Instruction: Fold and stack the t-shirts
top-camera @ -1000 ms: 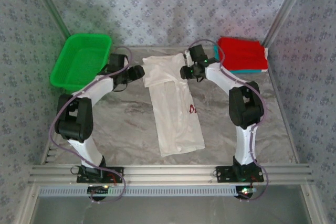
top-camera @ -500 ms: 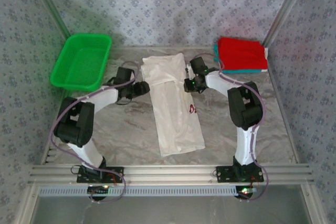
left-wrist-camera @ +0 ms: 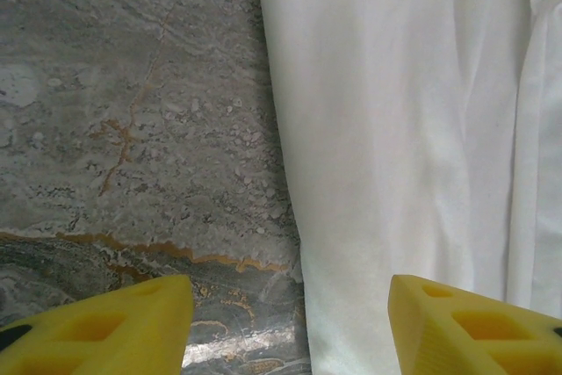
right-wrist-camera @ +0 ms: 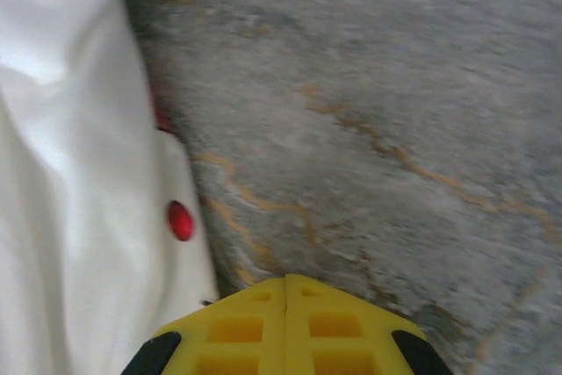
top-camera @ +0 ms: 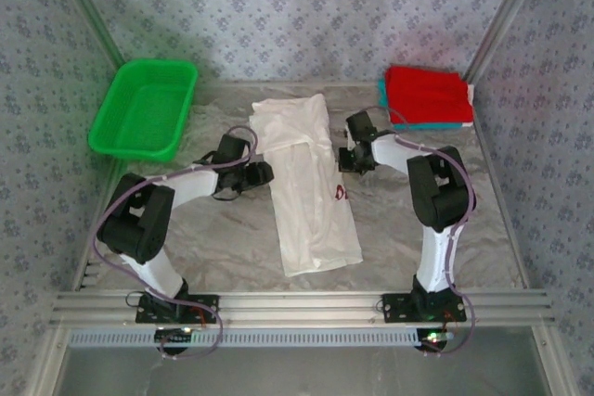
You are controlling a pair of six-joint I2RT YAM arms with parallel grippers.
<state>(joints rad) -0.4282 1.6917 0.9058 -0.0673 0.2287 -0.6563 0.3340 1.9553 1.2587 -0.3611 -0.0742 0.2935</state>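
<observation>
The white t-shirt (top-camera: pixel 306 183) lies in a long lengthwise-folded strip on the middle of the table, a bit of red print (top-camera: pixel 341 194) showing at its right edge. My left gripper (top-camera: pixel 263 173) is at the shirt's left edge. It is open, and in the left wrist view its yellow fingertips (left-wrist-camera: pixel 114 331) straddle that edge of the white t-shirt (left-wrist-camera: pixel 395 129). My right gripper (top-camera: pixel 345 159) is at the right edge, shut with nothing seen between its fingers (right-wrist-camera: pixel 285 331). The white cloth (right-wrist-camera: pixel 70 217) with a red spot (right-wrist-camera: pixel 180 219) lies just left of them. A folded red shirt on a teal one (top-camera: pixel 427 96) sits at the back right.
A green plastic basket (top-camera: pixel 144 108) stands at the back left. The marble-patterned tabletop (top-camera: pixel 213 229) shows bare on both sides of the shirt. Patterned walls and metal posts close in the back and sides.
Both arms have slid toward the near side along the shirt's edges, the left one also closing in on the shirt. The right gripper has gone from part open to shut.
</observation>
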